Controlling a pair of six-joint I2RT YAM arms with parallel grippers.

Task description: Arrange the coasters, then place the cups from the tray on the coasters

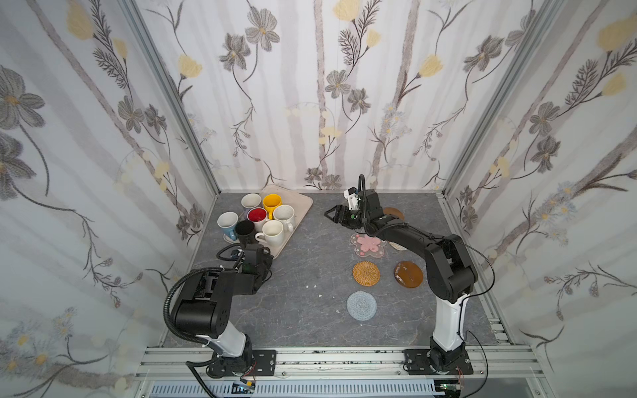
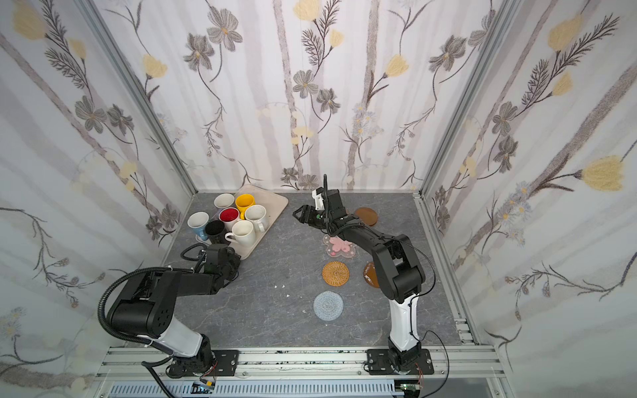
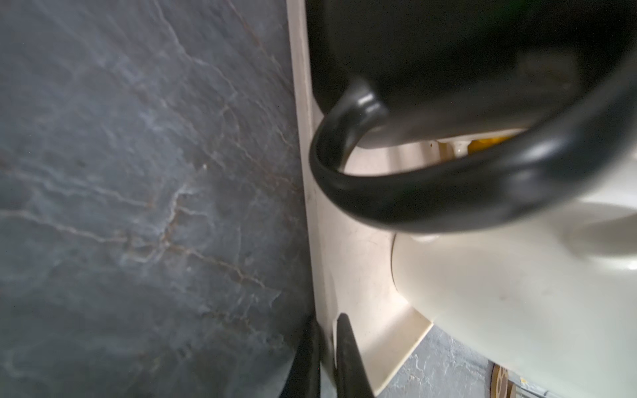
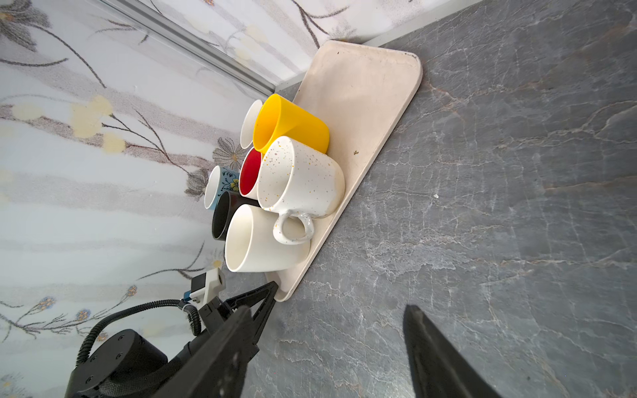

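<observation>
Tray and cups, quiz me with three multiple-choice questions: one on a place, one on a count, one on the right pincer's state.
1. Where does the yellow cup stand? A on the tray; B on a shelf; C on a plate.
2. How many cups are there? A five; B seven; C nine.
3. How is the right pincer? A open, empty; B shut, empty; C shut on a cup.

Answers:
1 A, it stands among the others on the tray.
2 B, seven rims count out in both top views.
3 A, its jaws stand apart with nothing between.
</observation>
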